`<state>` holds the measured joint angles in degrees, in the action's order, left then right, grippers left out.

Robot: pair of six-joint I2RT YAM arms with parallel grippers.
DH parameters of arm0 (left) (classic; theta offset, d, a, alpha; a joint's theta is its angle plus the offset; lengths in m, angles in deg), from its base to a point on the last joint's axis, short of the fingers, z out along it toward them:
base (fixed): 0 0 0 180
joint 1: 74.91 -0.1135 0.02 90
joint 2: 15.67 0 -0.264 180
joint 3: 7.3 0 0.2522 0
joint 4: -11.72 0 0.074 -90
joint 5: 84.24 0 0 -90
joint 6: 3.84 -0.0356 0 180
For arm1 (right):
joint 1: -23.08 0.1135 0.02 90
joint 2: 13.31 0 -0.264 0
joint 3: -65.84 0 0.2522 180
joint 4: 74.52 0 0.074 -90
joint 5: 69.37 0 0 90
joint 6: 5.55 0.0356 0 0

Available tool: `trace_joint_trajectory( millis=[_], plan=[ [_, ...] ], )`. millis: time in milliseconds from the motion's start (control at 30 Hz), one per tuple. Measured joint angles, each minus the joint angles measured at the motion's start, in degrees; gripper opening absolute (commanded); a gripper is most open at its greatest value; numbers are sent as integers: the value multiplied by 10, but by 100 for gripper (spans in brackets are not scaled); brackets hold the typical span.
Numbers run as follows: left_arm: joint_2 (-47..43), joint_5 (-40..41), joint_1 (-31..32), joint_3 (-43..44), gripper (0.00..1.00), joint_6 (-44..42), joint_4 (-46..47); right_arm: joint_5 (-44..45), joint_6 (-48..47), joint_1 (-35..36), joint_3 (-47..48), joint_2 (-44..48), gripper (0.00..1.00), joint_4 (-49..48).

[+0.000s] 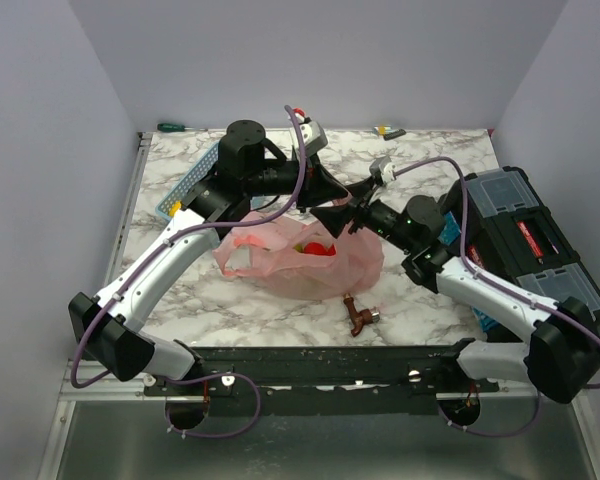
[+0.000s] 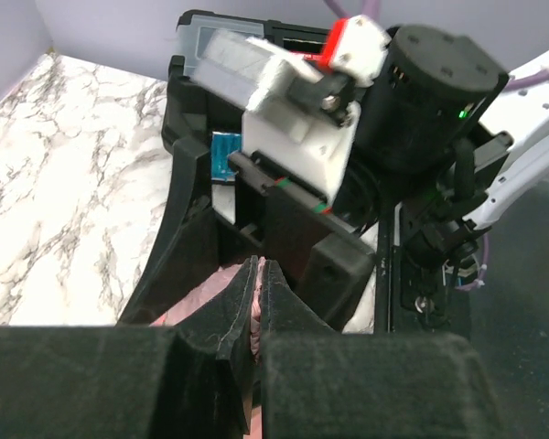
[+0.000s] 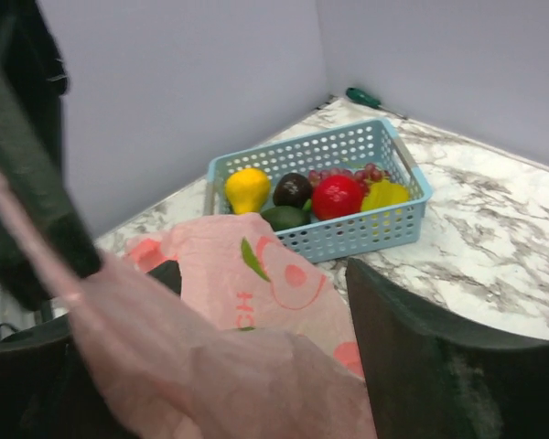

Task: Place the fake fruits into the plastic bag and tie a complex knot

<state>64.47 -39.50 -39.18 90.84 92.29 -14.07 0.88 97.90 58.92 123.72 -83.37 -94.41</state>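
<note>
The pink plastic bag (image 1: 300, 262) lies mid-table with a red fruit (image 1: 318, 249) showing inside it. My left gripper (image 1: 332, 196) hovers over the bag's far right edge, shut on a pinch of pink bag film (image 2: 254, 302). My right gripper (image 1: 342, 220) faces it closely; in the right wrist view it (image 3: 259, 274) is open, with the bag (image 3: 256, 274) spread between its wide jaws and a stretched pink strip crossing the left. Other fake fruits sit in the blue basket (image 3: 366, 233): a yellow pear (image 3: 246, 187), a dark one (image 3: 293, 188), a red one (image 3: 338, 197), a yellow one (image 3: 384, 195) and a green one (image 3: 284, 218). No knot shows.
The blue basket (image 1: 185, 195) is at the back left, mostly under my left arm. A black toolbox (image 1: 525, 240) stands at the right. A small brown object (image 1: 360, 316) lies in front of the bag. A green screwdriver (image 1: 175, 127) lies at the back wall.
</note>
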Motion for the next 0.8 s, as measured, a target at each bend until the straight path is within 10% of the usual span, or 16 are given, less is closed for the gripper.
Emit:
trace_joint_trajectory(
  millis=[400,567,800],
  plan=[
    [2,-2,-19,0,0,27,-19,80,-43,29,-104,-65,1,-120],
    [-3,-14,-35,-3,67,18,-32,62,-57,30,-122,-65,1,-132],
    [-113,-28,-110,-96,90,-168,-97,31,-63,28,-128,-65,1,-120]
  ],
)
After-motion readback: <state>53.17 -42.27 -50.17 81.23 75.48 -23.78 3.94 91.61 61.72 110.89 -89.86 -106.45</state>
